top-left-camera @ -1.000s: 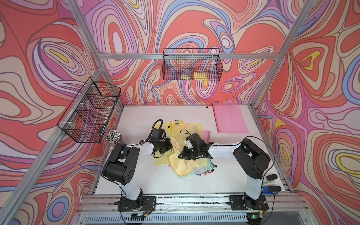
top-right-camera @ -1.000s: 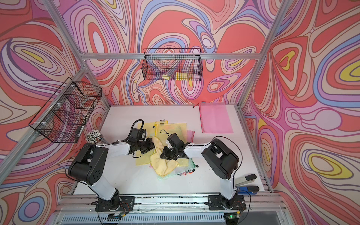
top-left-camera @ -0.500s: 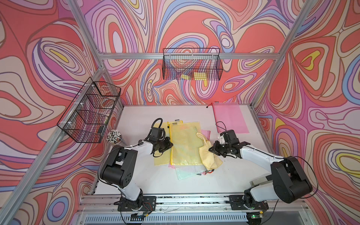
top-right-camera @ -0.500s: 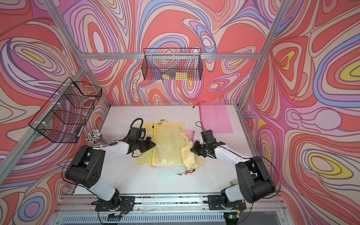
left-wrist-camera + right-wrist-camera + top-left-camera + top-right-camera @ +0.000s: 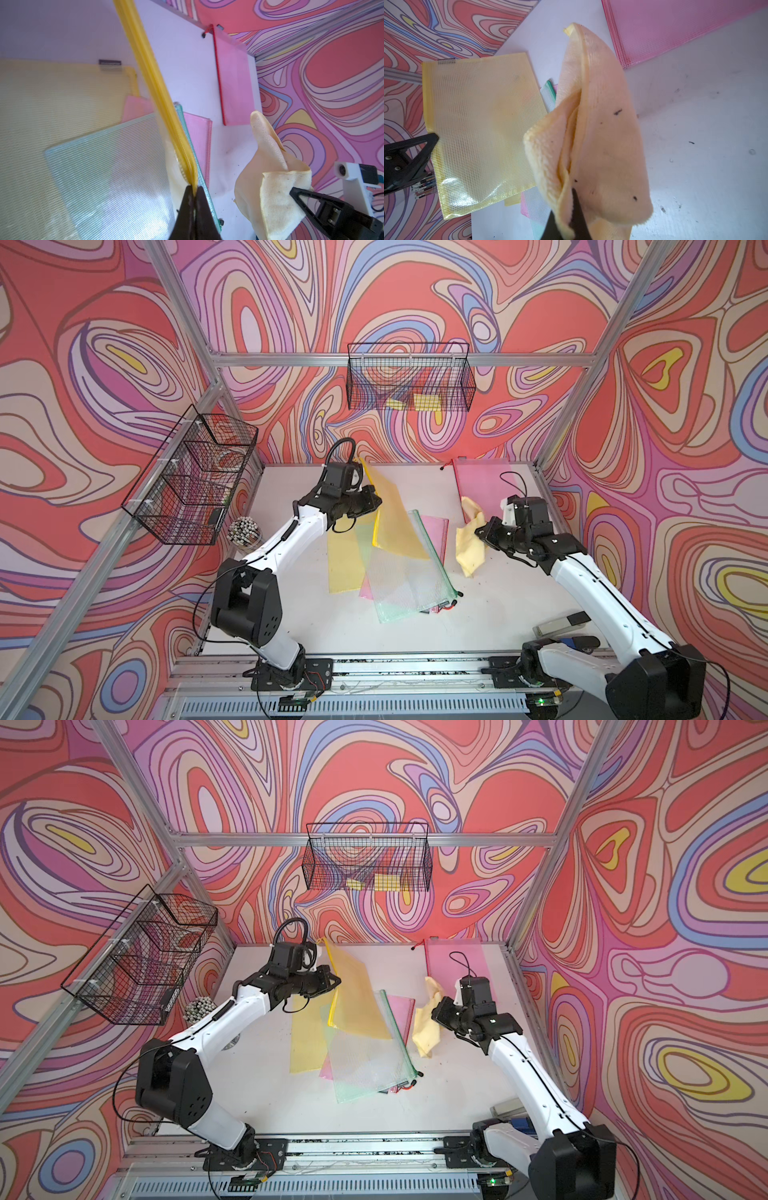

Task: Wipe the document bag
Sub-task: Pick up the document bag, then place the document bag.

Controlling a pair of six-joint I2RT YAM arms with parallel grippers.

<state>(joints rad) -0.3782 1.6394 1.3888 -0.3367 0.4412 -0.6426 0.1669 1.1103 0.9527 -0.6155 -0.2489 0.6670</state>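
My left gripper (image 5: 375,504) is clamped tight on the zip edge of the yellow document bag (image 5: 397,522). The bag is raised and tilted off the bench (image 5: 299,614), with its lower end over the pile in the middle. Under it a green bag (image 5: 401,585), a flat yellow bag (image 5: 345,568) and a pink bag (image 5: 434,531) lie overlapping. My right gripper (image 5: 483,531) is closed on a pale yellow cloth (image 5: 468,549), which hangs just right of the pile, apart from the lifted bag. I can see dark specks on the cloth in the right wrist view. A far pink bag (image 5: 484,483) lies flat at the far right.
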